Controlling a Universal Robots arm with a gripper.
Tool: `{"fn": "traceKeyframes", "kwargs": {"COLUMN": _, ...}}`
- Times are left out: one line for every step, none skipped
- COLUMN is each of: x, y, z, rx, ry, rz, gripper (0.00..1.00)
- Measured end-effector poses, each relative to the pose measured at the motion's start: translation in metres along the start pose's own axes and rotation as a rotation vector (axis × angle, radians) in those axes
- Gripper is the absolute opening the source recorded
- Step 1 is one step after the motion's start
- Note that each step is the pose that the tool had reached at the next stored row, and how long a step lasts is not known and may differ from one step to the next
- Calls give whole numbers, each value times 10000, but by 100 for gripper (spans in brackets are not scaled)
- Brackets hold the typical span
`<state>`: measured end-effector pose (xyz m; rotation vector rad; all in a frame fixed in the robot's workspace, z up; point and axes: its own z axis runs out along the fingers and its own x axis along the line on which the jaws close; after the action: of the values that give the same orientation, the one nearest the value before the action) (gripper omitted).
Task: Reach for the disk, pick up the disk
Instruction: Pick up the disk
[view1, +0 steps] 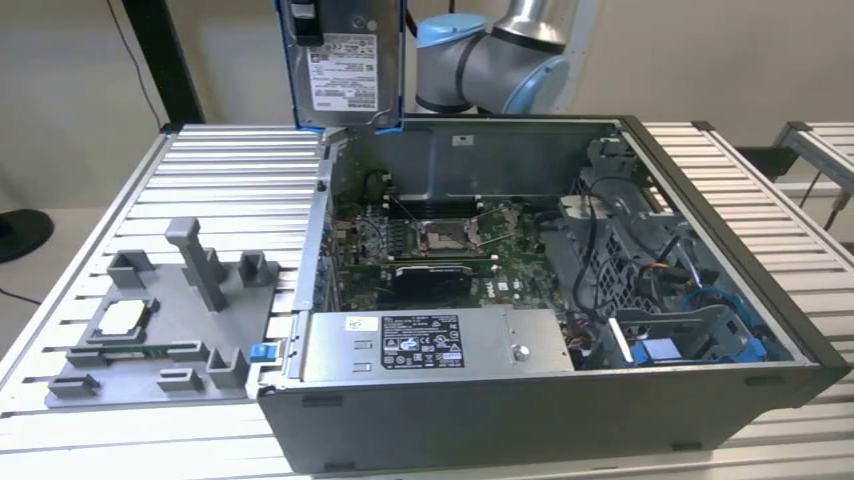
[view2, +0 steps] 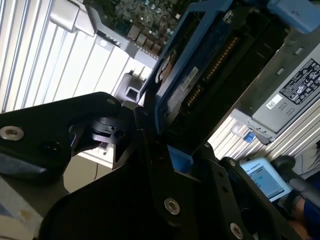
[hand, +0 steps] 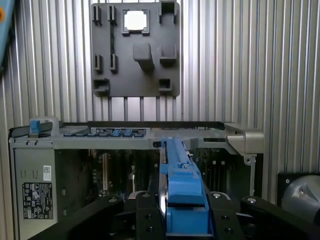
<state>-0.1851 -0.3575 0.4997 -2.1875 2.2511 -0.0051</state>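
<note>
The disk (view1: 344, 66), a silver drive with a white label in a blue bracket, hangs upright in the air above the back corner of the open computer case (view1: 694, 400) at the exterior view's left. In both wrist views my gripper (hand: 182, 222) is shut on it. Black fingers (hand: 146, 220) press either side of the blue bracket, and the disk (hand: 176, 165) is seen edge-on between them. In the second wrist view the disk (view2: 186, 82) tilts up out of my gripper (view2: 167, 160), above the case.
Inside the case lie the motherboard (view1: 434, 240) and a grey labelled power-supply box (view1: 427, 345). A grey fixture plate (view1: 154, 335) holding a small silver chip (view1: 118, 318) sits on the slatted metal table (view1: 214, 170). A hand with a tablet (view2: 265, 180) is nearby.
</note>
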Motion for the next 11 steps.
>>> {"fn": "traceKeyframes", "kwargs": {"x": -1, "y": -29, "z": 0, "rx": 0, "ry": 0, "rz": 0, "gripper": 0}}
{"fn": "traceKeyframes", "kwargs": {"x": -1, "y": -59, "z": 0, "rx": 0, "ry": 0, "rz": -1, "gripper": 0}}
{"fn": "traceKeyframes", "kwargs": {"x": -2, "y": -93, "z": 0, "rx": -1, "ry": 1, "rz": 0, "gripper": 0}}
{"fn": "traceKeyframes", "kwargs": {"x": -4, "y": -128, "z": 1, "rx": 0, "ry": 0, "rz": 0, "gripper": 0}}
{"fn": "traceKeyframes", "kwargs": {"x": -5, "y": -163, "z": 1, "rx": -1, "ry": 0, "rz": 0, "gripper": 0}}
{"fn": "traceKeyframes", "kwargs": {"x": -6, "y": -200, "z": 1, "rx": 0, "ry": 0, "rz": -1, "gripper": 0}}
{"fn": "traceKeyframes", "kwargs": {"x": -7, "y": -239, "z": 1, "rx": 0, "ry": 0, "rz": 0, "gripper": 0}}
{"fn": "traceKeyframes", "kwargs": {"x": -8, "y": -274, "z": 1, "rx": -1, "ry": 0, "rz": 0, "gripper": 0}}
{"fn": "traceKeyframes", "kwargs": {"x": -9, "y": -308, "z": 1, "rx": 0, "ry": 0, "rz": 0, "gripper": 0}}
{"fn": "traceKeyframes", "kwargs": {"x": -10, "y": -342, "z": 1, "rx": 0, "ry": 0, "rz": 0, "gripper": 0}}
{"fn": "traceKeyframes", "kwargs": {"x": -11, "y": -372, "z": 1, "rx": -1, "ry": 1, "rz": -1, "gripper": 0}}
